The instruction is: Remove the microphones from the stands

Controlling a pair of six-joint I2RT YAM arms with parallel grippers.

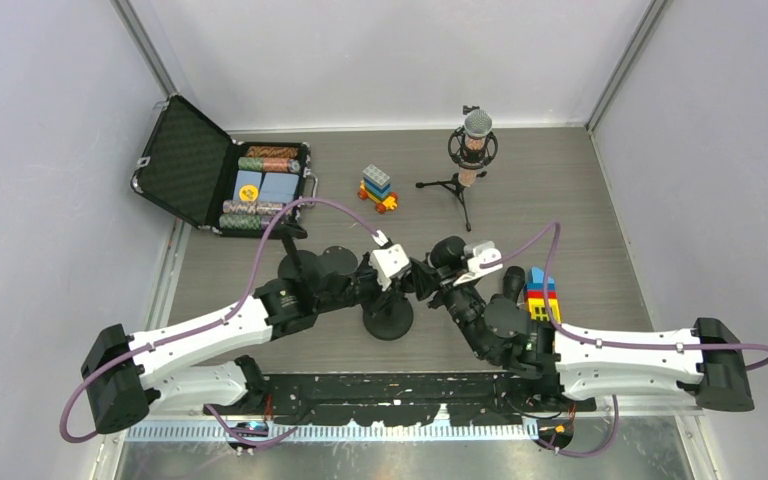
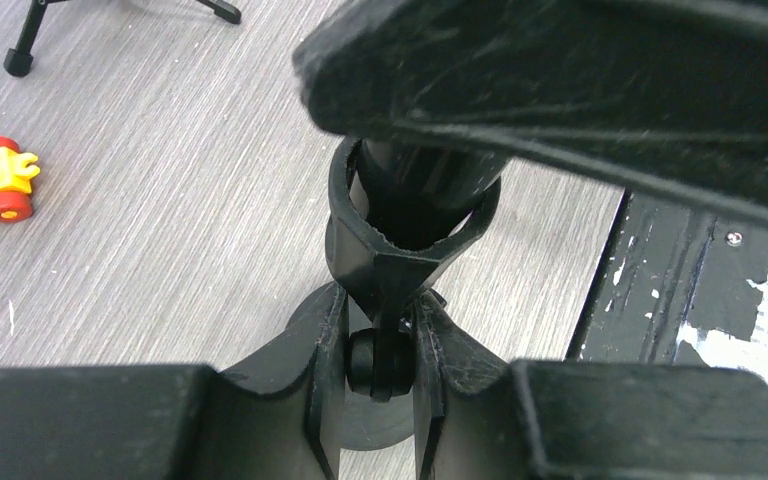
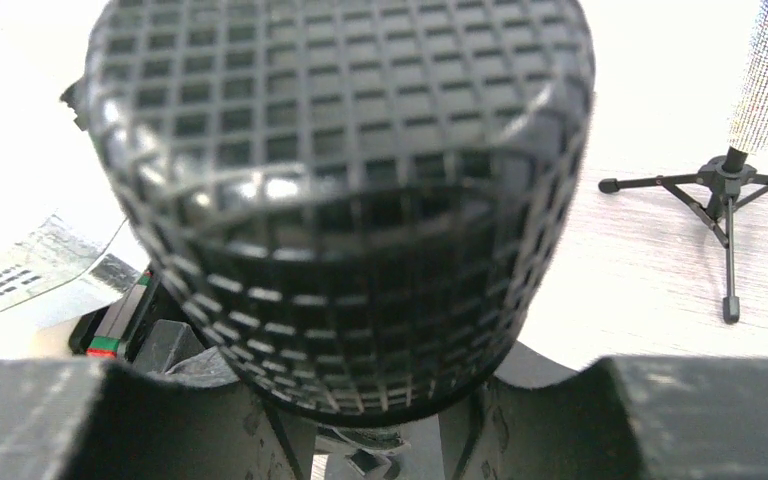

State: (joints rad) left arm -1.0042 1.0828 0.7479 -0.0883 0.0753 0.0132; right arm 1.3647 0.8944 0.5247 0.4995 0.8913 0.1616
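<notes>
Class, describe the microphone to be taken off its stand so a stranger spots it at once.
On the grey table, find the round-based stand near the front edge. The black microphone on it has a dark square-mesh head; the tripod microphone at the far side has a silver one.

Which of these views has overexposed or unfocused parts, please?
Right wrist view: background washed out white, microphone mesh slightly soft. Left wrist view: stand clip sharp, nearest black parts blurred. Top view: even light, all sharp.
</notes>
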